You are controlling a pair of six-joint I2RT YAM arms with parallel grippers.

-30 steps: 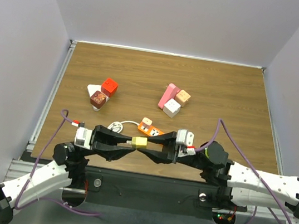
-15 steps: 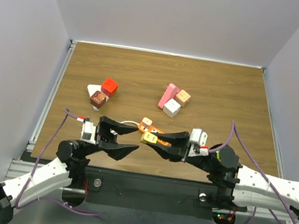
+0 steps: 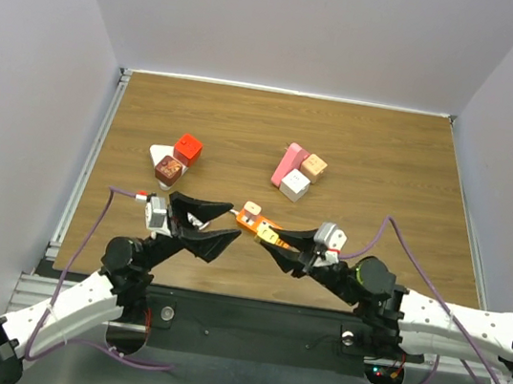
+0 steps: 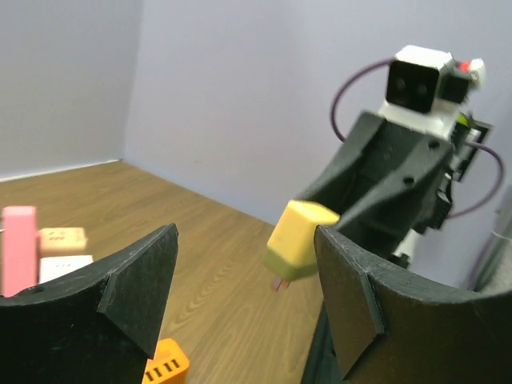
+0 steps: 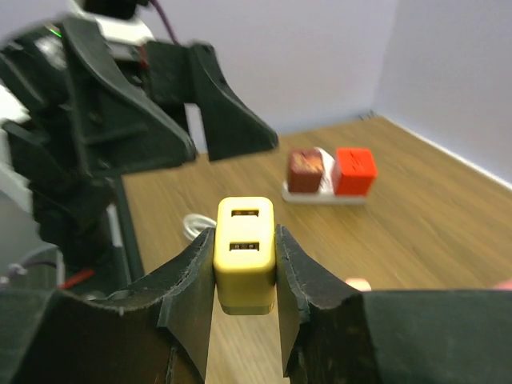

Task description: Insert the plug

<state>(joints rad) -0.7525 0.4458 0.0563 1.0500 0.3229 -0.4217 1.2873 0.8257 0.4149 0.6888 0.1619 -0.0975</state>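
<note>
Since a second ago the two arms have split from their meeting point at the near edge: the left gripper (image 3: 234,222) has let go and swung back to its own side, jaws now spread with nothing between them, while the right gripper (image 5: 244,240) has carried the yellow plug (image 3: 272,238) forward and is clamped on its sides. The plug hangs above the table at the near right end of the orange power strip (image 3: 255,217); whether they touch cannot be told. In the right wrist view its two slots face the camera, and in the left wrist view a metal prong shows beneath it. The wooden tabletop (image 3: 385,173) is brown and grained, closed in by plain pale lavender walls (image 3: 291,23) at the back and both sides, with a metal rail (image 3: 85,176) along its left edge and a black mounting plate (image 3: 247,321) under the arm bases. Toward the back left lie a red cube (image 3: 188,149) and a brown cube (image 3: 170,170) on a white base (image 3: 157,153). Toward the back middle, a pink block (image 3: 287,164), a tan cube (image 3: 314,166) and a white cube (image 3: 294,186) sit bunched together. Both groups are well apart from the strip. A white cord (image 5: 192,226) coils beside the strip under the left gripper. Purple cables (image 3: 98,217) loop off both arms.
</note>
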